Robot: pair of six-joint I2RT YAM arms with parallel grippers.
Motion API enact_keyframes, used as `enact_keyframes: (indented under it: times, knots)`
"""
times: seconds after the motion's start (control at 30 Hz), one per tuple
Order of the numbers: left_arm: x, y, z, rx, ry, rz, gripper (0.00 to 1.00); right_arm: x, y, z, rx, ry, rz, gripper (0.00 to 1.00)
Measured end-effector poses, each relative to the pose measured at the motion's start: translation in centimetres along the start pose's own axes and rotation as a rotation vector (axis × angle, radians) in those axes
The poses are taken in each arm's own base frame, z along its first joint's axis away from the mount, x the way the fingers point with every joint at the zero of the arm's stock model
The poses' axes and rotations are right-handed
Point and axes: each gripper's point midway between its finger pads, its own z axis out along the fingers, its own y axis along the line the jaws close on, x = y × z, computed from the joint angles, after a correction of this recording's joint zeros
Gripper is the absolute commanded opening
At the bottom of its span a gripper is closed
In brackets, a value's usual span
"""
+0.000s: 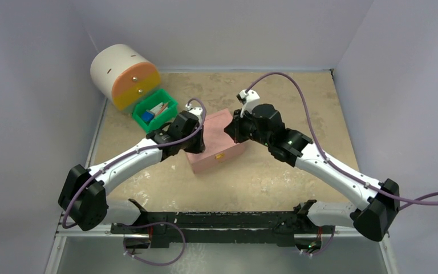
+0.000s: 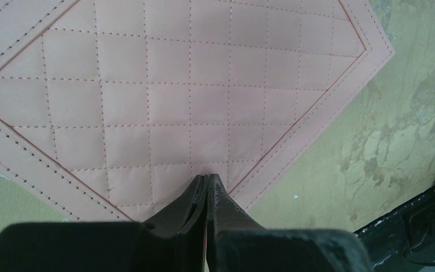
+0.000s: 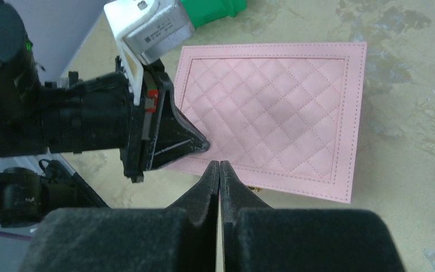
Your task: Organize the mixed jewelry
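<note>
The pink quilted box [image 1: 217, 145] lies closed in the middle of the table, its gold clasp [image 1: 220, 155] on the near side. No gold jewelry shows in any view. My left gripper [image 2: 209, 178] is shut and empty, its tips over the box lid [image 2: 175, 96] near one corner; it also shows in the right wrist view [image 3: 199, 145] and from above [image 1: 195, 138]. My right gripper [image 3: 219, 164] is shut and empty, its tips in the air, well above the lid. From above it sits at the box's right end [image 1: 232, 131].
A white cylindrical cabinet with orange drawer fronts [image 1: 124, 75] stands at the back left. A green bin [image 1: 155, 109] holding small items sits in front of it, close to the left arm; its corner shows in the right wrist view [image 3: 209, 10]. Grey walls enclose the table.
</note>
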Motion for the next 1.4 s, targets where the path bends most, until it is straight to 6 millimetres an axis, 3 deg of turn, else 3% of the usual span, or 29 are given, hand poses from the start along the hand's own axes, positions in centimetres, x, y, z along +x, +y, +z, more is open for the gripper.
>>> enact_keyframes:
  times: [0.17, 0.3, 0.37, 0.43, 0.5, 0.6, 0.8, 1.13, 1.27, 1.33, 1.4]
  knots:
    - [0.2, 0.0, 0.0, -0.026, -0.023, 0.013, 0.00, 0.0, 1.4, 1.4, 0.008, 0.007, -0.035, 0.00]
    - [0.3, -0.1, 0.0, -0.051, -0.042, 0.033, 0.00, 1.2, 1.3, 3.4, 0.032, 0.026, -0.044, 0.00]
    - [0.3, -0.1, 0.0, -0.060, -0.048, 0.037, 0.00, 2.8, 0.6, 4.8, 0.051, 0.036, -0.032, 0.00]
    - [0.3, -0.2, 0.0, -0.068, -0.056, 0.040, 0.00, 5.7, -0.6, 6.5, 0.080, 0.078, -0.012, 0.00]
    - [0.3, -0.2, 0.0, -0.074, -0.060, 0.043, 0.00, 10.4, -2.6, 8.5, 0.125, 0.154, 0.015, 0.00]
    - [0.6, -0.2, -0.1, -0.074, -0.058, 0.048, 0.00, 10.3, -2.2, 10.1, 0.094, 0.068, 0.093, 0.00]
    - [0.6, -0.2, -0.1, -0.077, -0.060, 0.049, 0.00, 10.1, -1.9, 10.0, 0.073, 0.007, 0.153, 0.00]
    - [0.6, -0.2, -0.2, -0.083, -0.066, 0.046, 0.00, 10.5, -1.9, 8.4, 0.094, 0.047, 0.141, 0.00]
    - [0.5, -0.2, -0.3, -0.087, -0.073, 0.046, 0.10, 10.5, -2.0, 7.5, 0.105, 0.060, 0.137, 0.00]
    - [0.4, -0.1, -0.6, -0.092, -0.078, 0.047, 0.15, 10.6, -2.1, 6.8, 0.113, 0.074, 0.131, 0.04]
    - [0.7, 0.3, -1.2, -0.105, -0.075, 0.051, 0.21, 10.7, -2.5, 6.2, 0.133, 0.085, 0.121, 0.19]
